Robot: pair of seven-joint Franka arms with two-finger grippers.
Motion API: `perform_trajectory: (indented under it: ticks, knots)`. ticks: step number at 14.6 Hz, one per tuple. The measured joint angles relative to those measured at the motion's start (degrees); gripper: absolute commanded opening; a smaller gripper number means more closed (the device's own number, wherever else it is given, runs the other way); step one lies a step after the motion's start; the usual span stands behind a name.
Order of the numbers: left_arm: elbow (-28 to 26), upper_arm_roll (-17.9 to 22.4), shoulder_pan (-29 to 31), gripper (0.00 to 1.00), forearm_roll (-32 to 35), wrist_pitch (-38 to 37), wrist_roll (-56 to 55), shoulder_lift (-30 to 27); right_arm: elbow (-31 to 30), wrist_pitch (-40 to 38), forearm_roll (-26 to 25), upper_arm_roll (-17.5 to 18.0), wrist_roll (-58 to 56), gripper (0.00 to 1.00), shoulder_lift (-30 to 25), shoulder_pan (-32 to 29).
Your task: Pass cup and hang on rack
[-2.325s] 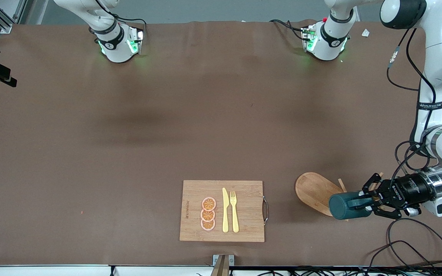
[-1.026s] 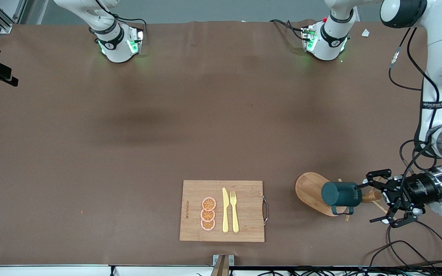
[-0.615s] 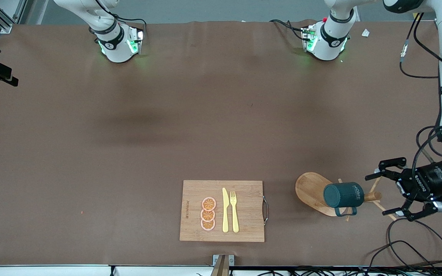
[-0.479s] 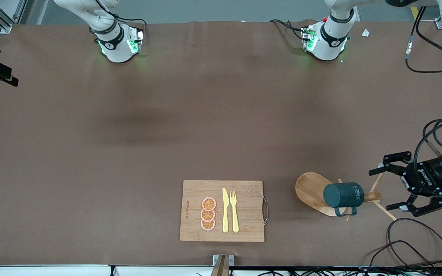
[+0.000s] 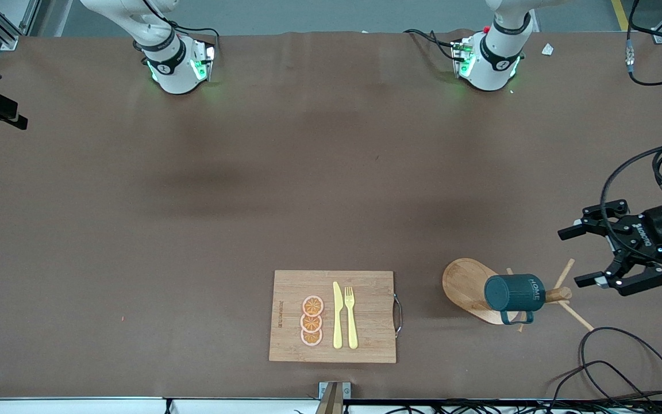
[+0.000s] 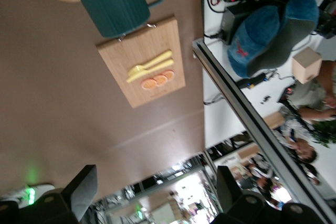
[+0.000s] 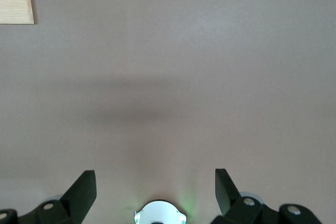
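Cup hung on rack; both grippers empty, fingers spread.

Cup [image 5: 515, 292] hangs by its handle on a peg of the rack [image 5: 472, 289], clear of the bench [image 5: 250, 201], at the left arm's end and abt as near the front cam as the cutting board [image 5: 333, 316]. Board carries orange slices [image 5: 311, 321], knife [image 5: 337, 315] and fork [image 5: 351, 316]. Left gripper [image 5: 589, 257] hovers over bench beside the rack, apart from cup, fingers spread wide, nothing held. Right gripper [image 7: 155, 187] seen in right wrist view only, over bare bench, fingers spread, empty; right arm waits.
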Motion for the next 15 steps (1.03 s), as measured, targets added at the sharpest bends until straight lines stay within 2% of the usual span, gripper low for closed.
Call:
perform_trajectory:
  ticks: [3,5,7,11,13,15]
  knots:
    - [0.0,-4.2,-1.8,1.00,14.1,0.1,3.6,-0.2,0.0,0.0,0.0,0.1,0.0,1.00,0.0,0.0]
    - [-0.7,-4.4,-6.2,1.00,24.8,0.3,6.0,-2.0,0.0,0.0,0.0,0.1,0.0,1.00,0.0,0.0]
    - [-4.7,-4.2,-8.6,1.00,33.1,0.2,12.0,-6.4,0.0,0.0,0.0,0.2,0.0,1.00,0.0,0.0]
    - [-14.1,-0.2,-8.1,1.00,38.8,-3.5,32.1,-17.3,0.0,0.0,0.0,0.3,0.0,1.00,0.0,0.0]
    - [-16.8,1.1,-7.6,1.00,44.6,-6.6,42.0,-21.4,0.0,0.0,0.0,0.3,0.0,1.00,0.0,0.0]
    - [-18.1,1.3,-7.5,1.00,47.6,-9.2,48.8,-24.1,0.0,0.0,0.0,0.3,0.0,1.00,0.0,0.0]
